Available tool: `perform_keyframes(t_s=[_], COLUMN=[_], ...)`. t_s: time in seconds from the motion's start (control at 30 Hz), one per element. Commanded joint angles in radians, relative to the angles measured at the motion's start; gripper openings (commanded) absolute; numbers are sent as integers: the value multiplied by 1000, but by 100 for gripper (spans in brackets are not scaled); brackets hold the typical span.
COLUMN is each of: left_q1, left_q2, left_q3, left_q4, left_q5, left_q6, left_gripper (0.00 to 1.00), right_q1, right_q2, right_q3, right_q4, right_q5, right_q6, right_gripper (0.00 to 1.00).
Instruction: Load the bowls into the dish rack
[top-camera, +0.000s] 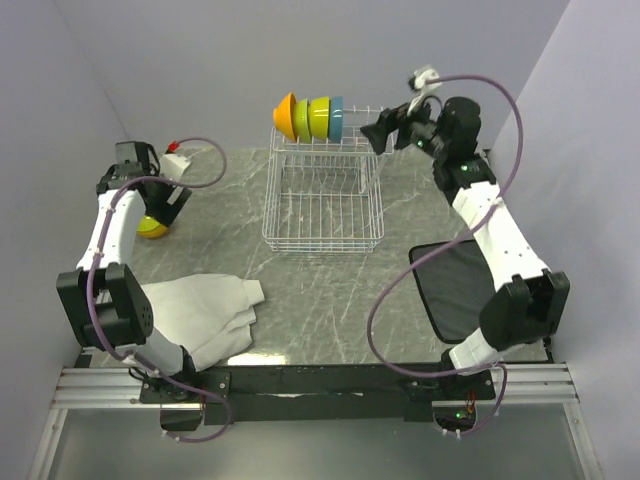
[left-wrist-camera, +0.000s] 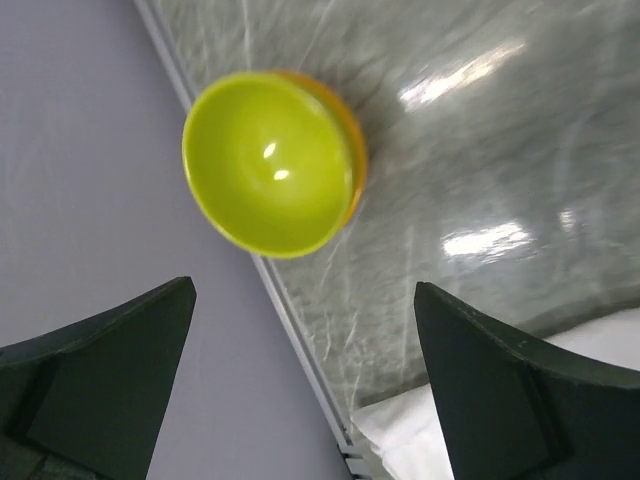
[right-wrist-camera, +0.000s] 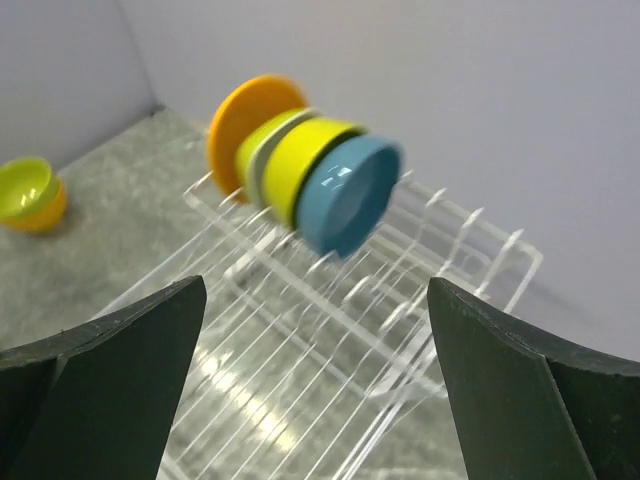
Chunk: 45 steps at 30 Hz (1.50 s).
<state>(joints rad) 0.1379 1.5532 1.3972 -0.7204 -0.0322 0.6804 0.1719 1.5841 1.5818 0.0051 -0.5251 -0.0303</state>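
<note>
Left gripper (left-wrist-camera: 303, 290) and right gripper (right-wrist-camera: 316, 285) stand wide open, empty. The lime bowl (left-wrist-camera: 272, 170) seems light, stiff and slippery; better to pinch its rim.

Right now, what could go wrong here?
The lime bowl sits nested in an orange bowl beside the wall; the open left gripper may lift both, or pin one against the wall. The open right gripper hangs close to the rack; a bump could knock the blue bowl off.

Glossy plastic bowls (right-wrist-camera: 300, 170), white wire dish rack (top-camera: 322, 205), marbled tabletop (top-camera: 330, 300)
</note>
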Motion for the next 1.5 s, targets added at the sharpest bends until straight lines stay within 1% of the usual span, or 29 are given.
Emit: perform_keyframes(t_s=[0.0, 0.13, 0.23, 0.3, 0.53, 0.63, 0.73, 0.77, 0.83, 0.87, 0.93, 0.97, 1.07, 1.13, 1.17, 1.33, 1.47], left_q1=[66, 86, 97, 97, 98, 97, 97, 95, 97, 97, 94, 92, 88, 85, 78, 42, -26], left_q2=[39, 94, 152, 185, 315, 349, 366, 367, 360, 354, 332, 321, 277, 245, 234, 138, 88], left_q3=[-30, -38, -14, 11, 62, 77, 80, 71, 56, 39, 17, -4, -44, -59, -76, -142, -168], left_q4=[50, 99, 114, 118, 148, 154, 147, 148, 151, 148, 145, 144, 127, 102, 96, 72, 24], left_q5=[-20, -34, -41, -52, -66, -72, -69, -67, -58, -52, -32, -23, 15, 25, 55, 113, 182], left_q6=[54, 84, 77, 74, 80, 90, 113, 119, 136, 140, 153, 156, 160, 157, 154, 133, 107], left_gripper=[99, 96, 92, 88, 83, 78, 65, 55, 43, 33, 27, 21, 13, 11, 10, 9, 10], right_q1=[61, 83, 83, 84, 83, 81, 80, 80, 80, 80, 80, 80, 80, 81, 81, 84, 84], right_q2=[-88, -95, -75, -47, -38, -32, -27, -23, -21, -21, -18, -16, -15, -16, -19, -36, -55], right_q3=[-103, -134, -102, -79, -77, -77, -75, -74, -71, -69, -62, -60, -59, -60, -62, -85, -109], right_q4=[-28, -54, -97, -135, -137, -151, -159, -160, -160, -157, -159, -160, -159, -159, -159, -152, -155], right_q5=[93, 60, 42, 39, 27, 28, 33, 33, 34, 33, 34, 34, 34, 36, 36, 43, 43], right_q6=[-83, -88, -97, -100, -122, -132, -135, -135, -135, -134, -128, -125, -118, -114, -112, -99, -97], right_gripper=[100, 100, 100, 100, 100, 100, 100, 100, 100, 100, 100, 100, 100, 100, 100, 100, 100])
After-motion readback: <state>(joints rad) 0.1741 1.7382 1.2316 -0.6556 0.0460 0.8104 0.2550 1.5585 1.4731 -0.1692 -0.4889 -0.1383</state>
